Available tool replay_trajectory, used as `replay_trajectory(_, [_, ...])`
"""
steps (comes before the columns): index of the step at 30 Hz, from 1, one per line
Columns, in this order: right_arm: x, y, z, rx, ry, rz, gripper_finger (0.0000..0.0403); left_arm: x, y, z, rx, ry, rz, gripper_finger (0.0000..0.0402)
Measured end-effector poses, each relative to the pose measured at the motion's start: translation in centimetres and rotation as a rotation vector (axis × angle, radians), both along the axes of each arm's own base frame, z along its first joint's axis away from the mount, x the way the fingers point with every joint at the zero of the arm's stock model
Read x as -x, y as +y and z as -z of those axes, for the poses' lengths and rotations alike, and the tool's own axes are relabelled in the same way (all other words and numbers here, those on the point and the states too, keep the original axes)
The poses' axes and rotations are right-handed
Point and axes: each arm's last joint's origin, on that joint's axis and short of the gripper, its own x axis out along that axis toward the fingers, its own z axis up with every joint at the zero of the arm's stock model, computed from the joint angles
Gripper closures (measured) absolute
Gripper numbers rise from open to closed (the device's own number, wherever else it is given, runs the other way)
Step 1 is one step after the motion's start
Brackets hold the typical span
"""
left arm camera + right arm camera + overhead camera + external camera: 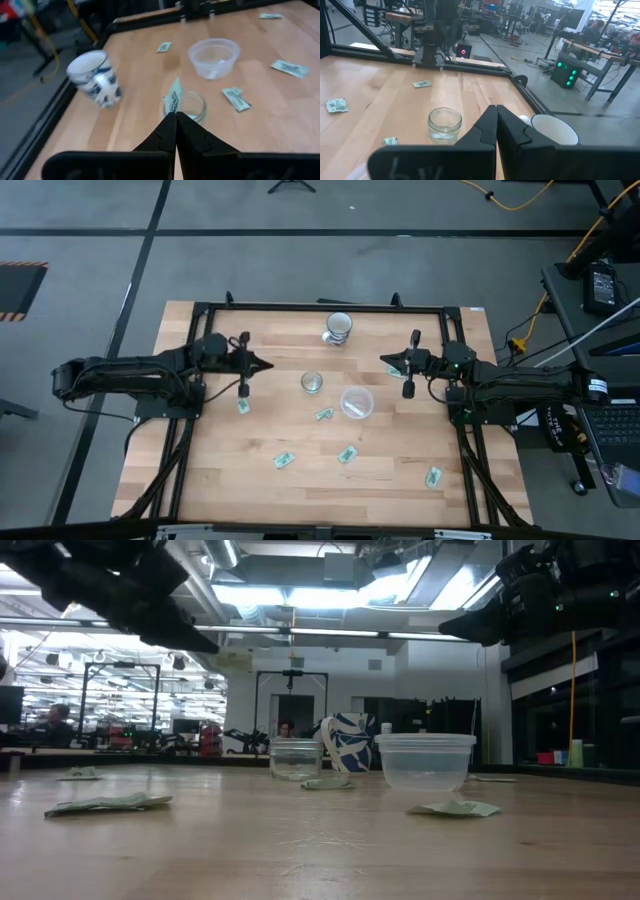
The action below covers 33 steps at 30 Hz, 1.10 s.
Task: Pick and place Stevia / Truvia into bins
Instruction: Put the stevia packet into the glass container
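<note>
Left wrist view — green-white packet (173, 97), pinched upright

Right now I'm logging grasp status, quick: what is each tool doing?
Left tool: closed on a Stevia packet, in the air to the left of the clear glass cup.
Right tool: closed, holding nothing visible.

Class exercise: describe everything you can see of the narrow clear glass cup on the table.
The clear glass cup is a small round tumbler, upright on the wooden table near its middle, between the two grippers. Its walls are transparent and it looks empty. The wider plastic cup stands close by, apart from it. The left gripper holds a packet in the air to the left of it, not touching.
</note>
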Motion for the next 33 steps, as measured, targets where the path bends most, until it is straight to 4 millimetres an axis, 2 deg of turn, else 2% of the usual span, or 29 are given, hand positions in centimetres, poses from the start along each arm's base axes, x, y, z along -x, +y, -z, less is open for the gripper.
replay_trajectory(4, [0.0,0.0,0.0,-0.003,0.0,0.0,0.0398,-0.1,-0.6,0.8,-0.065,-0.041,0.081,0.0399])
replay_trajectory(8, [0.0,0.0,0.0,-0.004,0.003,0.0,0.0398,-0.1,-0.9,1.1,-0.06,-0.08,0.105,0.04])
replay_trajectory(22, [0.0,0.0,0.1,-0.012,0.009,0.0,0.0398,-0.6,-1.5,0.1,-0.003,-0.197,0.118,0.04])
replay_trajectory(27, [0.0,0.0,0.2,-0.084,0.004,0.004,0.0398,-1.9,-2.1,-0.3,0.072,-0.171,0.135,0.04])
replay_trajectory(33, [0.1,0.0,0.8,-0.143,0.053,0.011,0.0398,-4.5,-2.4,0.1,0.103,-0.079,0.083,0.0399])
